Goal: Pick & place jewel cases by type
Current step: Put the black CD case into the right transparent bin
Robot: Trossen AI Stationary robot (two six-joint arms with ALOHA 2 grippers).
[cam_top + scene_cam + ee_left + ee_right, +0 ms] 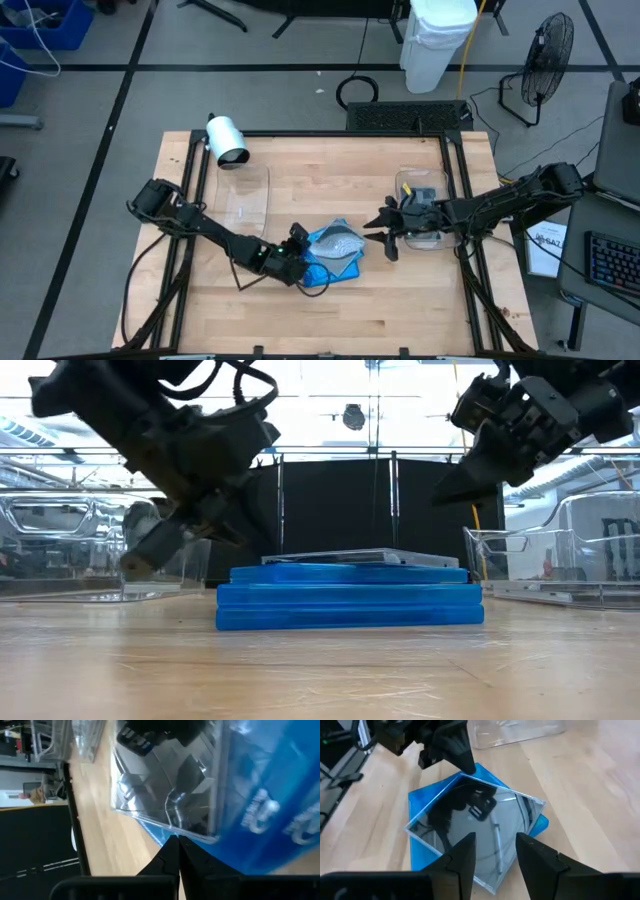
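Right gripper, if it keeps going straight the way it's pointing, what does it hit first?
Most likely the clear case on top of the blue cases. In its wrist view the right gripper, fingers apart, aims at that lid. Depth is unclear, but nothing shows between them.

In the low view, the pile of blue jewel cases (350, 598) lets me count three cases; their edges are distinct. The clear jewel case (350, 557) on top shows only a thin edge there. In the left wrist view, this clear case (165, 775) and the blue one (270, 805) under it are cut off by the frame. In the high view, the content of the clear tub (425, 208) on the right is hidden under the right gripper (385, 228).
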